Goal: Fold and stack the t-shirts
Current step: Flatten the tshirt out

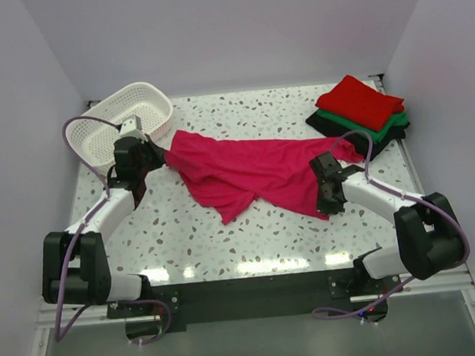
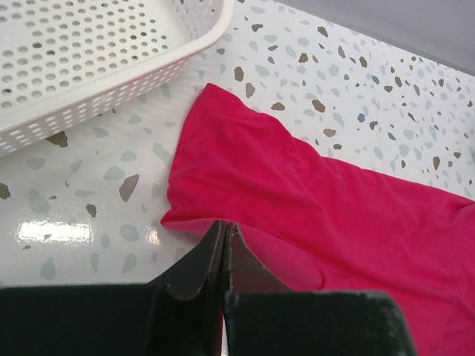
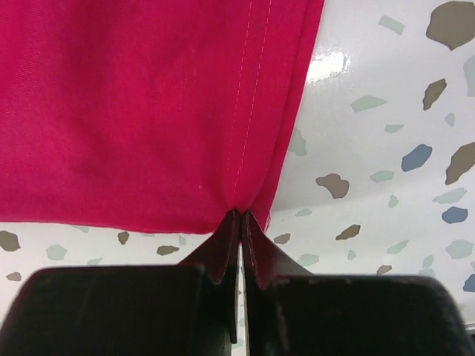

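Note:
The magenta-pink t-shirt lies stretched and rumpled across the middle of the table. My left gripper is shut on its left end, next to the basket; in the left wrist view the closed tips sit on the shirt's edge. My right gripper is shut on the shirt's right corner; in the right wrist view the cloth puckers at the closed tips beside a stitched hem. Folded red, green and black t-shirts are stacked at the back right.
A white lattice basket stands at the back left, close to my left gripper; its wall shows in the left wrist view. White walls enclose the speckled table on three sides.

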